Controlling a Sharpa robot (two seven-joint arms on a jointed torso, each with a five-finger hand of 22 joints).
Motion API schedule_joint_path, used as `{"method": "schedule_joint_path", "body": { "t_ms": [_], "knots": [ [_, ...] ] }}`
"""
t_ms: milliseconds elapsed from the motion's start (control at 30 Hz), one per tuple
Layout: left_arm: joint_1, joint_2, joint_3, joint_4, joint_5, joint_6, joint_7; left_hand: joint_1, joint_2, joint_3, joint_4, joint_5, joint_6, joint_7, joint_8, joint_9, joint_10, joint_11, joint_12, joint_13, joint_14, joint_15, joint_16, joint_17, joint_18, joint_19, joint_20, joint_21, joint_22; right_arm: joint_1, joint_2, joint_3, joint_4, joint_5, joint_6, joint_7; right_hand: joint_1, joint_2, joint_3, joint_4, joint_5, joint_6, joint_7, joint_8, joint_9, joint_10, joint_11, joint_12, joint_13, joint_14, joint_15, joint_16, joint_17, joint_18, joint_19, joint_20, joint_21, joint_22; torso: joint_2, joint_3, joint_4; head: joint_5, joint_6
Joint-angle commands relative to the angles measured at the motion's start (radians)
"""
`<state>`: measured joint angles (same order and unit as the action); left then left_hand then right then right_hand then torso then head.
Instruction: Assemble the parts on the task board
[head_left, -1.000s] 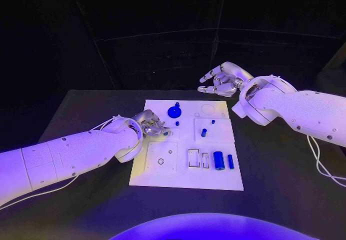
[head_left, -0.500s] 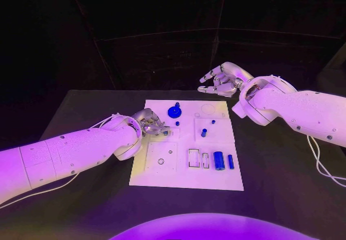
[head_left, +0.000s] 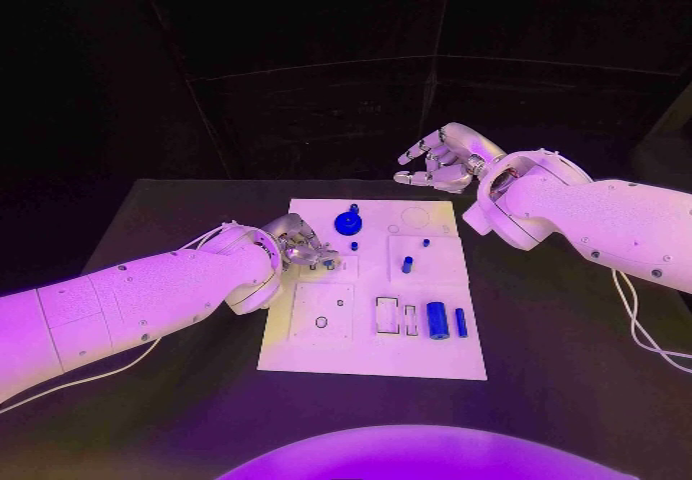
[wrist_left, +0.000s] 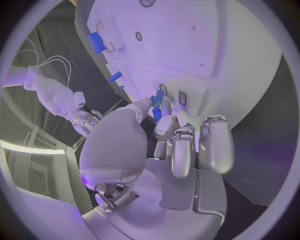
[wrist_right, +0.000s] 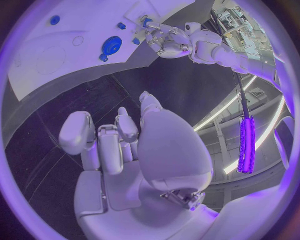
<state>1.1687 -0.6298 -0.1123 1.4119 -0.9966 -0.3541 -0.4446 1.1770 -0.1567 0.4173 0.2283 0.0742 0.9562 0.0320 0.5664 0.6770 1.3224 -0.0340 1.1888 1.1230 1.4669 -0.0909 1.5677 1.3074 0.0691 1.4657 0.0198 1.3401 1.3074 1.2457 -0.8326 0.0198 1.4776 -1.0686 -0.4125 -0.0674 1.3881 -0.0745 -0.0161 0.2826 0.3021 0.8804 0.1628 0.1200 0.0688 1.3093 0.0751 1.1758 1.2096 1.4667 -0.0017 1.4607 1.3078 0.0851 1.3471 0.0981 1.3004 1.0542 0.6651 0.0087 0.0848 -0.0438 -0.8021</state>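
Head view: white task board (head_left: 372, 345) lying flat at the middle of the black bench (head_left: 173, 400), long side running near to far. On its far part, a round blue gear (head_left: 348, 222) with a small blue peg (head_left: 355, 247) just near of it; right of those, another short blue peg (head_left: 408, 265) standing. Along the near right, a blue cylinder (head_left: 437, 320) and a slimmer blue bar (head_left: 462, 322) side by side, with pale rectangular slots left of them.

Over the board's left edge, left hand (head_left: 300, 246), fingers drawn narrow together; seen from the left wrist, fingertips (wrist_left: 164, 125) pinching a small blue part (wrist_left: 157, 98) just above the board, blocking the spot beneath.

Beyond the board's far right corner, right hand (head_left: 438, 160) raised off the bench, well apart from the parts, fingers loosely spread and holding nothing.
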Motion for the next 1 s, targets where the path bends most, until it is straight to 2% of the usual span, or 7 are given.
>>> {"method": "schedule_joint_path", "body": {
  "t_ms": [33, 100, 267, 467, 600, 767, 1000],
  "knots": [
    [0.003, 0.005, 0.001, -0.004, 0.008, 0.016, -0.006, 0.030, 0.026, 0.015, -0.023, 0.000, -0.001, -0.001, -0.004, -0.002, 0.003, -0.004, 0.004, 0.000, 0.104, -0.005, 0.003, 0.263, -0.010, 0.024, -0.006, -0.005, 0.072, 0.002, 0.001, 0.001, 0.001, 0.002, 0.003, 0.008, -0.001, 0.007, -0.006, 0.000, 0.002, 0.006, -0.003, 0.005, 0.001, -0.002, -0.004, -0.001, -0.001, 0.063, -0.007, -0.003, 0.080, 0.015, -0.002, -0.002, -0.004, -0.001, 0.000, 0.0000, 0.0001, 0.000, 0.000],
    [0.004, 0.008, 0.001, -0.006, 0.008, 0.018, -0.007, 0.044, 0.034, 0.026, -0.032, 0.001, -0.003, -0.002, -0.006, -0.003, 0.002, -0.005, 0.003, 0.000, 0.104, -0.006, 0.003, 0.263, -0.011, 0.024, -0.007, -0.004, 0.073, 0.002, 0.002, 0.001, 0.001, 0.002, 0.004, 0.008, -0.001, 0.007, -0.006, 0.000, 0.002, 0.006, -0.003, 0.005, 0.001, -0.002, -0.004, -0.001, -0.001, 0.063, -0.007, -0.003, 0.080, 0.015, -0.002, -0.002, -0.004, -0.001, 0.000, 0.0001, 0.0002, 0.000, -0.001],
    [0.005, 0.012, 0.001, -0.010, 0.008, 0.018, -0.007, 0.050, 0.035, 0.031, -0.037, 0.001, -0.004, -0.002, -0.007, -0.004, 0.002, -0.005, 0.003, 0.001, 0.104, -0.006, 0.003, 0.263, -0.011, 0.024, -0.007, -0.004, 0.074, 0.002, 0.002, 0.001, 0.001, 0.002, 0.004, 0.008, -0.003, 0.008, -0.008, 0.001, 0.004, 0.006, -0.003, 0.006, 0.000, -0.002, -0.004, -0.001, -0.001, 0.063, -0.007, -0.003, 0.081, 0.015, -0.002, -0.002, -0.005, -0.002, 0.000, 0.0002, 0.0002, 0.000, 0.000],
    [0.005, 0.014, 0.001, -0.011, 0.008, 0.011, -0.003, 0.094, 0.050, 0.102, -0.075, 0.004, -0.014, -0.001, -0.014, -0.005, 0.001, -0.006, -0.001, -0.001, 0.104, -0.008, 0.003, 0.263, -0.012, 0.026, -0.010, -0.002, 0.079, 0.002, 0.003, 0.001, 0.000, 0.002, 0.004, 0.009, -0.003, 0.008, -0.008, 0.001, 0.004, 0.006, -0.003, 0.006, 0.000, -0.002, -0.004, -0.001, -0.001, 0.063, -0.007, -0.003, 0.081, 0.015, -0.002, -0.002, -0.005, -0.002, 0.000, 0.0006, 0.0007, -0.001, 0.000],
    [0.005, 0.014, 0.001, -0.007, 0.010, 0.004, 0.002, 0.101, 0.043, 0.175, -0.104, 0.013, -0.021, 0.003, -0.011, 0.000, 0.003, -0.003, -0.005, -0.004, 0.104, -0.005, 0.003, 0.263, -0.012, 0.026, -0.008, -0.003, 0.081, 0.002, 0.004, 0.001, -0.001, 0.002, 0.006, 0.008, -0.003, 0.009, -0.009, 0.001, 0.005, 0.006, -0.003, 0.006, 0.000, -0.002, -0.004, 0.000, -0.001, 0.063, -0.007, -0.003, 0.081, 0.015, -0.001, -0.002, -0.004, 0.000, 0.000, -0.0002, 0.0008, -0.001, 0.000],
    [0.005, 0.012, 0.001, -0.004, 0.013, -0.003, 0.006, 0.092, 0.032, 0.205, -0.116, 0.014, -0.023, 0.004, -0.007, 0.005, 0.005, -0.002, -0.007, -0.005, 0.104, -0.004, 0.003, 0.263, -0.012, 0.026, -0.007, -0.003, 0.082, 0.002, 0.005, 0.001, -0.002, 0.002, 0.008, 0.007, -0.003, 0.009, -0.009, 0.001, 0.006, 0.006, -0.003, 0.006, 0.000, -0.002, -0.004, -0.001, -0.001, 0.063, -0.007, -0.003, 0.081, 0.015, -0.002, -0.002, -0.005, -0.001, -0.001, -0.0003, 0.0007, -0.001, 0.000],
    [0.005, 0.010, 0.001, -0.002, 0.027, -0.025, 0.021, 0.088, 0.028, 0.218, -0.121, 0.014, -0.023, 0.004, -0.005, 0.007, 0.006, -0.002, -0.007, -0.005, 0.104, -0.004, 0.003, 0.263, -0.012, 0.026, -0.006, -0.004, 0.082, 0.002, 0.006, 0.001, 0.000, 0.002, 0.024, 0.002, -0.001, 0.010, -0.010, -0.001, 0.008, 0.007, -0.003, 0.007, 0.001, -0.002, -0.004, 0.000, -0.001, 0.063, -0.007, -0.003, 0.081, 0.015, -0.002, -0.002, -0.006, -0.003, -0.001, -0.0007, 0.0010, -0.002, 0.002]
  ]
}}
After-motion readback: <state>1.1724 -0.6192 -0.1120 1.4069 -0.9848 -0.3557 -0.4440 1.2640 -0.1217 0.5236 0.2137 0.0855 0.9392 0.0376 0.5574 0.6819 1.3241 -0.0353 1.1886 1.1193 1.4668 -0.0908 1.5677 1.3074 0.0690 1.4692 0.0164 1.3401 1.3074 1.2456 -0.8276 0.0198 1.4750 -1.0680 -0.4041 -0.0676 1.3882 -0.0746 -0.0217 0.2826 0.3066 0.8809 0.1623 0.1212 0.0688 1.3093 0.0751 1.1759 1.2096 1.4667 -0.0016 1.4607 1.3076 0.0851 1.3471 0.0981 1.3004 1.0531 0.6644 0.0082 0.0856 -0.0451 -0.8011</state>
